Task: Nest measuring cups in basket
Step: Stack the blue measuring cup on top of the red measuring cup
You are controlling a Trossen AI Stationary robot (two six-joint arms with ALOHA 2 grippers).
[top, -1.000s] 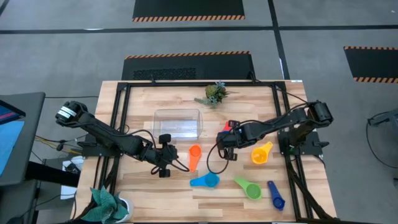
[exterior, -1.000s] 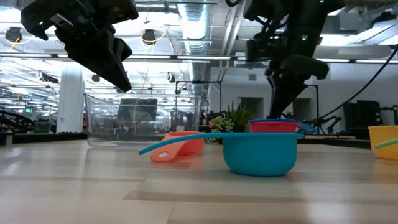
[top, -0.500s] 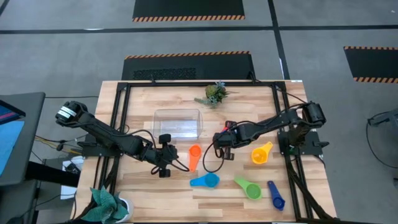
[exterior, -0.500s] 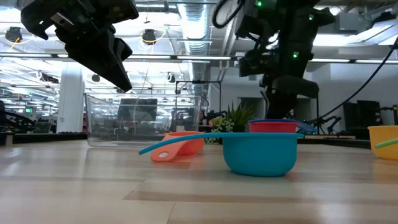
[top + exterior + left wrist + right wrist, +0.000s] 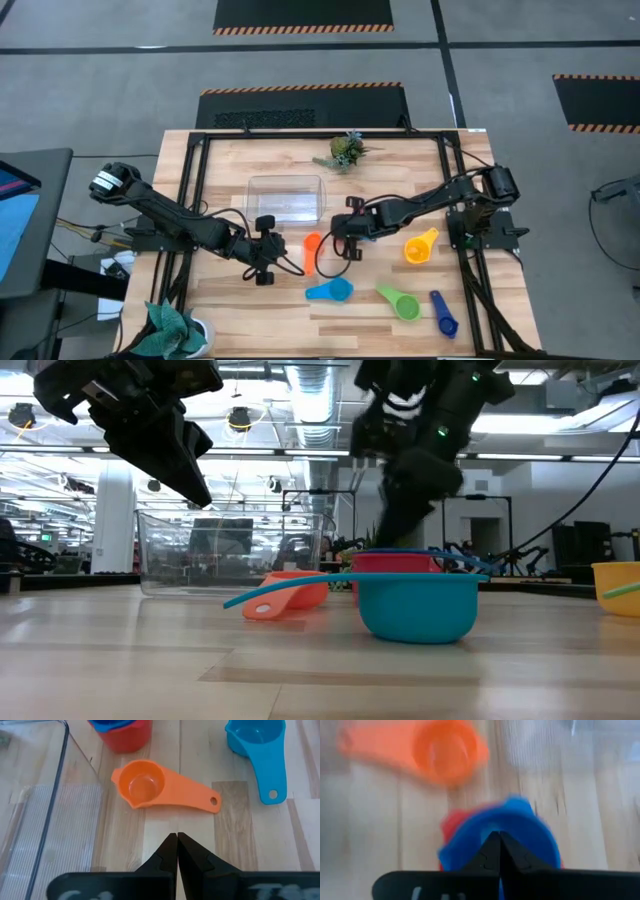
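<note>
A blue measuring cup sits nested in a red one; my right gripper is shut over this stack, just right of the clear basket. In the high view the right gripper hides the stack. The orange cup lies on its base between the two grippers. My left gripper hangs shut above the table, left of the orange cup, and touches nothing. Light-blue, green, dark-blue and yellow cups lie spread on the table. My right gripper comes down from above onto the blue cup's rim, fingers shut together there; its own fingers hide the exact place of contact. The blue cup stays nested upright in the red cup, its handle pointing level toward the table's right.
A green plant sprig lies near the table's far edge, and a teal potted plant at the near left corner. Black frame rails run along the table's sides. Bare wood shows left of the basket.
My right gripper has moved toward the table's left, closer to the basket and the orange cup. The red and blue stack has travelled with it, staying upright. The left arm has kept still.
</note>
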